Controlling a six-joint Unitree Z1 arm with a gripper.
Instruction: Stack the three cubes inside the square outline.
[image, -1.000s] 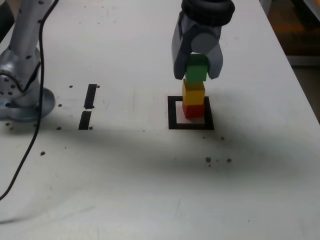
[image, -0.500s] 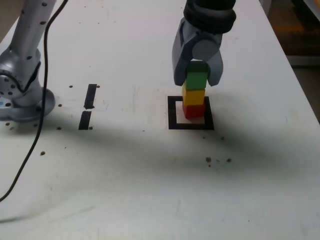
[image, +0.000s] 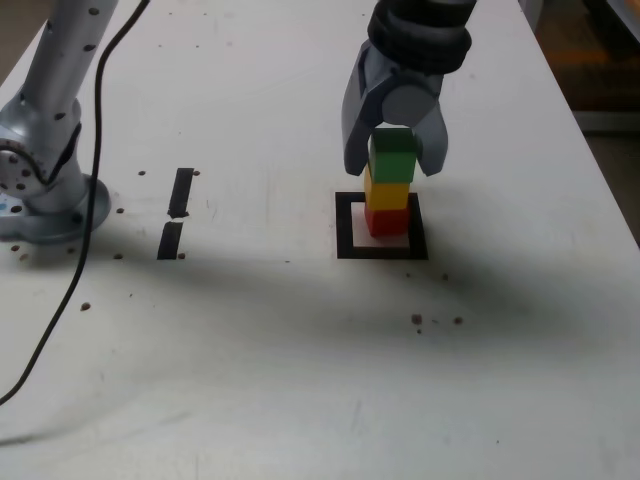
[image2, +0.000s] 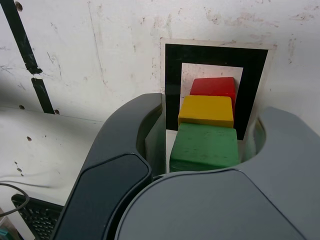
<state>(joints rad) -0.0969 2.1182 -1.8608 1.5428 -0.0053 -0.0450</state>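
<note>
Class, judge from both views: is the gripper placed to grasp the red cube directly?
Probably not: the red cube sits lowest in the square outline, under yellow cube and green cube; the gripper flanks only the green one.

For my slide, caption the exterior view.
Open gripper straddles green cube atop yellow and red cubes inside the black square.

Two black tape strips (image: 176, 213) on white table (image: 300, 380)

Near edge of the square outline (image2: 172, 90) and green cube (image2: 204, 146) between the gripper (image2: 200, 165) fingers.
</note>
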